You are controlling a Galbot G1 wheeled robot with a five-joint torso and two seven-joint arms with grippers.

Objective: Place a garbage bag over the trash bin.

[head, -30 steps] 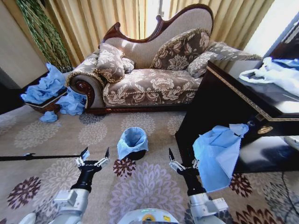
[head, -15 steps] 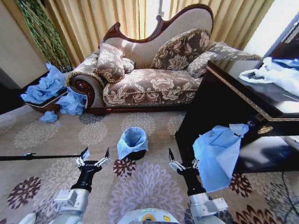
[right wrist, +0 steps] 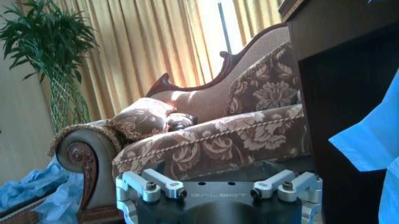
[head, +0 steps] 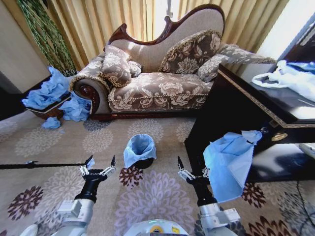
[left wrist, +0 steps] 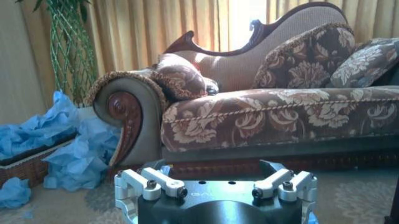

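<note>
1. Small black cylindrical trash bin (head: 143, 161): stands upright on your patterned carpet (head: 54, 142), centre of the head view, in front of the sofa. Contents: thin light-blue plastic garbage bag (head: 139, 146), lining the inside, top edge folded out over the rim and hanging lowest on the bin's left side. Nothing else visible inside.

2. Brown wicker basket (head: 47, 111): on the floor at far left, next to the sofa arm. Contents: bunch of crumpled blue bags (head: 47, 90), heaped above the rim. More blue bags (head: 75, 108) lie on the carpet betw. basket and sofa; one small piece sits apart in front.

3. Dark wooden cabinet (head: 246, 105): at your right. On top: white plastic bag (head: 288, 78). Hanging down its front: a loose light-blue bag (head: 229, 164), just beside your R gripper.

4. Floral upholstered sofa with carved wood frame (head: 162, 73): behind the bin, holds several matching cushions.

5. Left gripper (head: 101, 163): fingers spread apart, nothing betw. them, well above the carpet, left of the bin, not touching it.

6. Right gripper (head: 191, 167): fingers apart, empty, right of the bin, near the cabinet front.
</note>
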